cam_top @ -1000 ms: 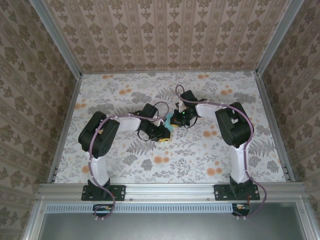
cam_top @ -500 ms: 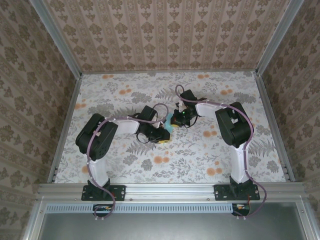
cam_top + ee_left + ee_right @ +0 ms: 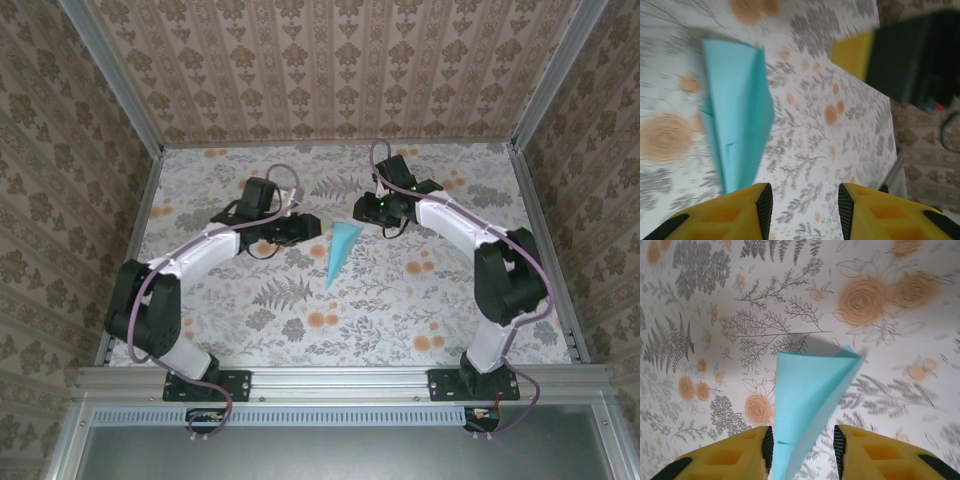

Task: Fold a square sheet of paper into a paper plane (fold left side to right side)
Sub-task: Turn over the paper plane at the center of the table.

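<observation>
L wrist cam resolves paper plane (image 3: 737,110) creases; top just outline.

**Two black-and-white arms, yellow-fingered tools**

Left arm (image 3: 200,252) and right arm (image 3: 455,222): white links, bulky black joint housings, black bases (image 3: 205,385). A thin purple cable (image 3: 293,178) loops along each. Left tool (image 3: 804,200) and right tool (image 3: 802,440): yellow moulded fingers (image 3: 725,217) with recessed pockets and black inner pads.

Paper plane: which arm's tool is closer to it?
Right, narrowly. The paper plane shows between the right tool's open fingers; the left tool, also open, sits just off its left edge.
</observation>
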Controlling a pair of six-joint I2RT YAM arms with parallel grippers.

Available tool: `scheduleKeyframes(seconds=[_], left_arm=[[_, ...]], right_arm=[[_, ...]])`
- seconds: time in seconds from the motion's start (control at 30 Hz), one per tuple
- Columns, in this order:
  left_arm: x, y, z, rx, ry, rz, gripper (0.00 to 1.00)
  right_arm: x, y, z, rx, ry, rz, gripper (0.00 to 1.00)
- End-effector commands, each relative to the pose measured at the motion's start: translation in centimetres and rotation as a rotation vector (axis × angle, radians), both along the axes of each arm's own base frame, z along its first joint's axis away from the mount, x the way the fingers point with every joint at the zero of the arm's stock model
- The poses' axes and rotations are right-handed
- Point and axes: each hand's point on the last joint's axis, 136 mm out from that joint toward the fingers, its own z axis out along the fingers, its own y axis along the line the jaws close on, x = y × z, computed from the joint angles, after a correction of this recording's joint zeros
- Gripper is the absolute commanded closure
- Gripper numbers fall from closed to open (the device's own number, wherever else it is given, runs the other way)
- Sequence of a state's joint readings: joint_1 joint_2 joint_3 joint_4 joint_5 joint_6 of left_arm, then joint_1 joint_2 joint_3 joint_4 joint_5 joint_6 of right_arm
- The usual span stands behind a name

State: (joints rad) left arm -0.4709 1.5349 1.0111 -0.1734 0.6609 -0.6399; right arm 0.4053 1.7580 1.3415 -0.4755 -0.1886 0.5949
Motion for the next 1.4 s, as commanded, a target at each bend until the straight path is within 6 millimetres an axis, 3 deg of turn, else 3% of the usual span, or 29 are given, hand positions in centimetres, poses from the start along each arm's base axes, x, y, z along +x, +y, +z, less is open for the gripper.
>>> scheduleKeyframes(seconds=[0.0,0.17,0.3,0.37,0.47,0.57,0.73,0.83,0.97,1.1,1.27,1.37], left_arm=[[1.3,3.4,-1.3,0.071,-0.008,0.129,0.57],[1.9,4.9,-1.3,0.092,-0.023,0.179,0.56],[1.8,5.3,-1.5,0.108,-0.023,0.187,0.53],[1.7,5.7,-1.5,0.12,-0.025,0.195,0.53],[1.7,6.1,-1.3,0.128,-0.034,0.207,0.52],[1.7,6.4,-1.2,0.134,-0.038,0.213,0.52],[1.9,6.8,-0.7,0.143,-0.051,0.22,0.52],[2.0,7.0,-0.3,0.147,-0.064,0.227,0.52],[2.1,7.1,-0.2,0.148,-0.065,0.228,0.52],[2.0,7.0,-0.5,0.149,-0.051,0.22,0.51],[1.9,6.9,-0.7,0.145,-0.039,0.218,0.51],[1.9,7.0,-0.7,0.149,-0.042,0.22,0.51]], right_arm=[[-3.5,-1.2,-3.0,-0.106,0.106,-0.088,0.55],[-4.8,3.0,-4.7,-0.048,0.142,-0.046,0.47],[-4.9,4.6,-6.4,-0.074,0.182,-0.028,0.46],[-5.0,4.8,-7.3,-0.089,0.202,-0.03,0.52],[-5.1,5.3,-7.8,-0.08,0.212,-0.02,0.7],[-4.7,6.0,-6.3,-0.047,0.173,0.016,0.97],[-4.7,8.5,-1.5,0.103,0.061,0.155,1.0],[-5.4,8.4,-1.0,0.178,0.07,0.158,1.0],[-6.4,6.8,-4.7,0.234,0.16,0.116,1.0],[-6.8,4.1,-8.3,0.183,0.218,0.07,0.97],[-7.1,0.9,-9.4,0.04,0.229,0.05,0.88],[-7.2,-0.9,-8.8,-0.044,0.215,0.04,0.83]])
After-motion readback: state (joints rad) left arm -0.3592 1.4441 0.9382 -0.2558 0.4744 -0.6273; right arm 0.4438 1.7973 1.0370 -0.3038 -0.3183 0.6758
